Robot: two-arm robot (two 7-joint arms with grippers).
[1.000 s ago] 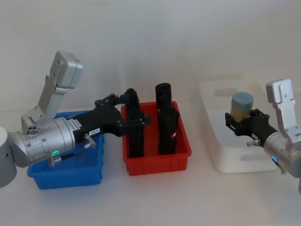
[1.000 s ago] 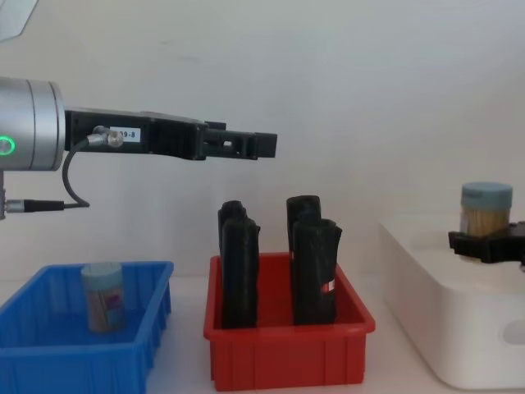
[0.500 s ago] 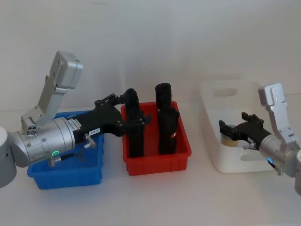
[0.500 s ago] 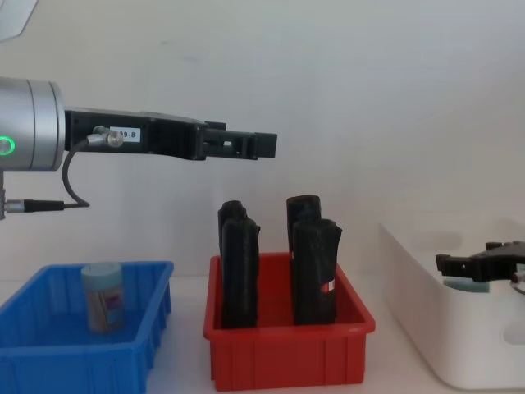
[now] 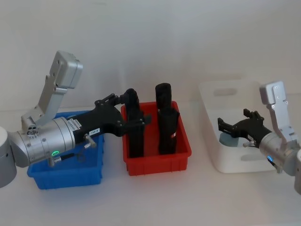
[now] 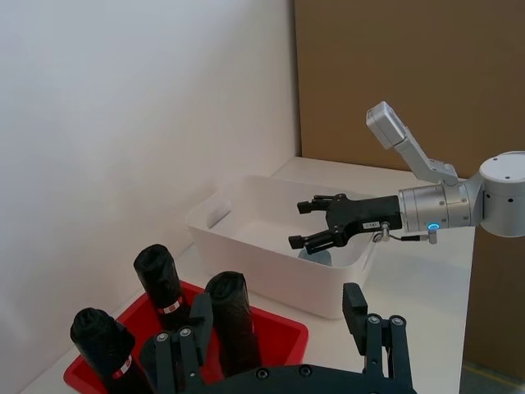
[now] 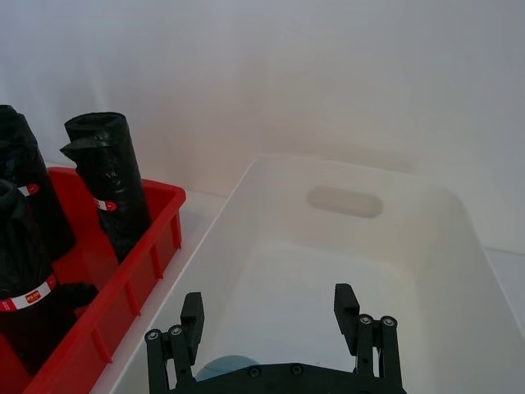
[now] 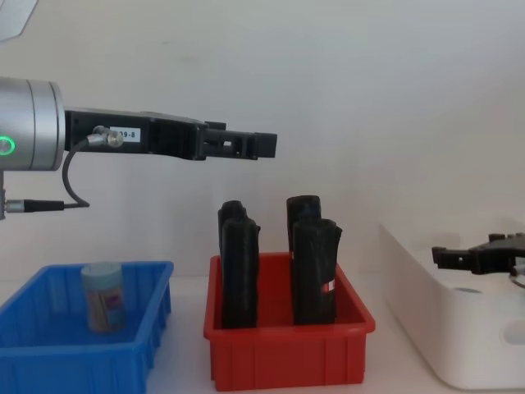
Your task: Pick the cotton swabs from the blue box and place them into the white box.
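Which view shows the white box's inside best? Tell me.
The right wrist view: it looks into the white box, floor and far wall open. In the head view the right hand covers part; the left wrist view sees it slantwise; the chest view gives its outer wall.

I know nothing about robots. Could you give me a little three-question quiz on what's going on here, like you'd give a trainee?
1. True or false: the right pincer is clamped on a jar of cotton swabs.
2. Which colour of bin holds the black rolls? A blue, B red, C white.
3. Fill in: under the left arm, one jar stands in the ___ box.

Key
1. False: it is open above the white box, with a jar inside, beneath it.
2. B, the red bin.
3. Blue: the blue box.
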